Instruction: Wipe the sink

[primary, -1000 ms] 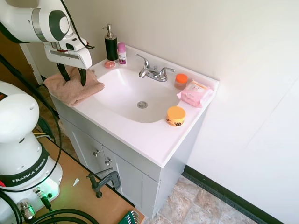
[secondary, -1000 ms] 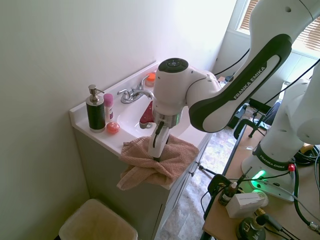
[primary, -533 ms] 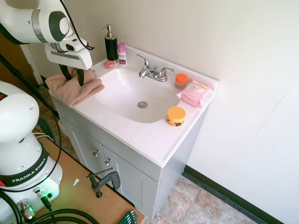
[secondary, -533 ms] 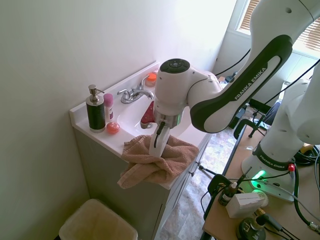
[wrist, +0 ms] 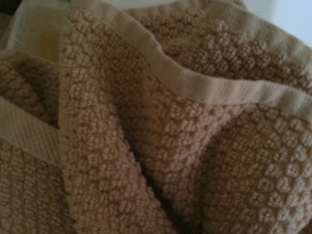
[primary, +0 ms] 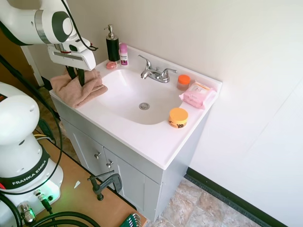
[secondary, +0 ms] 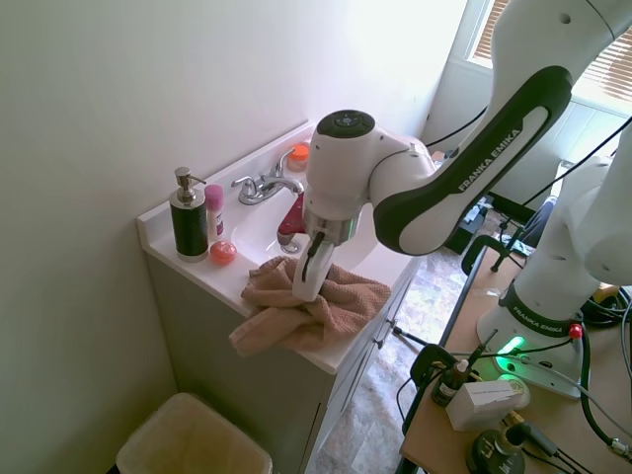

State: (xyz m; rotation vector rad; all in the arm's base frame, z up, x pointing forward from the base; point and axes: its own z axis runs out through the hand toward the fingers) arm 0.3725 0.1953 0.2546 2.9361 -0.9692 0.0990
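The sink is occupying the middle of the white vanity top, with the drain at the basin centre and the faucet at the far rim. The basin interior is lying open and unobstructed. A towel is bunching on the left edge of the top, just beside the basin rim, with part of it overhanging the near-left corner. The gripper is pointing straight down from the arm wrist and its fingers are clamping a raised fold of the towel; the wrist view is filling mostly with the towel's knobbly weave and flat hem. At the far-left corner a pump bottle, a pink bottle and a small pink item are standing close together. To the right of the basin an orange-lidded jar, a pink wipes pack and a round orange tub are sitting on the top, the tub touching the basin rim. The arm link is reading "FRANKA EMIKA". The print on the bottles and the pack is too small to read.
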